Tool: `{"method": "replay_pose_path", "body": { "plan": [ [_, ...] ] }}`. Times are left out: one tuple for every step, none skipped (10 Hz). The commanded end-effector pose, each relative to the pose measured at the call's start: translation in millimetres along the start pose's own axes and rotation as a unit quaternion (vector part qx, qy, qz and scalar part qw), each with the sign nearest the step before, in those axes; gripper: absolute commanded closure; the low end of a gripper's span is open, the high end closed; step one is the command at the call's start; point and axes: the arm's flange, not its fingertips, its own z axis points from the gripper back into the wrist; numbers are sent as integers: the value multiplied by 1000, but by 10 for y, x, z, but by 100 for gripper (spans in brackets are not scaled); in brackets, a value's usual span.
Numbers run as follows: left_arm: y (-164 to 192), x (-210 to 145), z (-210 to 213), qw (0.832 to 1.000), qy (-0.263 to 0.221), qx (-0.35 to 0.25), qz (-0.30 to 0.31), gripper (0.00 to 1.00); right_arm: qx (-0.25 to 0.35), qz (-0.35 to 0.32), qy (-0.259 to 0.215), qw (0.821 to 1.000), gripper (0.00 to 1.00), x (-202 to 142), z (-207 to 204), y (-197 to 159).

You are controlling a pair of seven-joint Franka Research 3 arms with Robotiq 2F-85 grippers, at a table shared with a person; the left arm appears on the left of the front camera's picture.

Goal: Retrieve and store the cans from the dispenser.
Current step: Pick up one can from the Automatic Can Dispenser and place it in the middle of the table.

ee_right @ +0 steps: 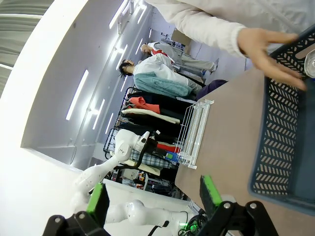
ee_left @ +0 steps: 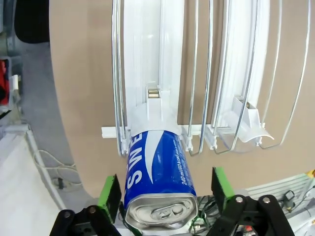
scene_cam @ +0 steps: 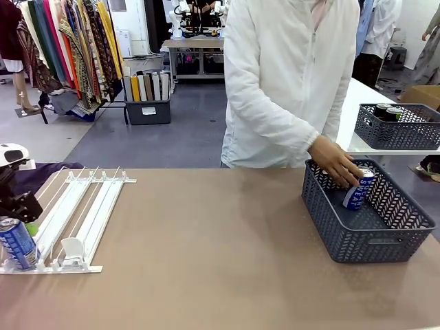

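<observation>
- The left jaws rise from the bottom edge of the left wrist view and stand wide open around a blue-and-white can (ee_left: 158,182). Their green pads (ee_left: 111,194) flank it with a slim gap on each side, so nothing is clamped.
- That can stands at the low end of the dispenser (ee_left: 147,73), against a white pusher block (ee_left: 153,110). In the front view this is at the lower left of the counter (scene_cam: 206,240).
- The right jaws, at the bottom of the right wrist view, are spread far apart and empty.
- A second blue-and-white can (scene_cam: 359,189) leans inside the dark grey basket (scene_cam: 385,244) at the right of the front view. The person's hand (scene_cam: 335,161) is on its top.
- Another grey basket (scene_cam: 402,130), at the upper right on a white table, holds dark cans (scene_cam: 383,110).
</observation>
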Motion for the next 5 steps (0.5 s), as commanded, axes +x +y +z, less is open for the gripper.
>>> {"method": "replay_pose_path", "body": {
  "plan": [
    [-4, 30, 12, 1000, 8, 6, 7, 100, 6, 1, -3, 1000, 0, 29, -7, 37],
    [-7, 37, 14, 1000, 3, 6, 5, 100, 6, 1, -3, 1000, 0, 29, -7, 37],
    [4, 26, 18, 1000, 5, 5, 5, 100, 6, 1, -3, 1000, 0, 29, -7, 37],
    [-1, 31, 13, 1000, 4, 5, 4, 100, 6, 1, -3, 1000, 0, 29, -7, 37],
    [8, 30, 20, 1000, 4, 4, 5, 100, 6, 1, -3, 1000, 0, 29, -7, 37]
  ]
}}
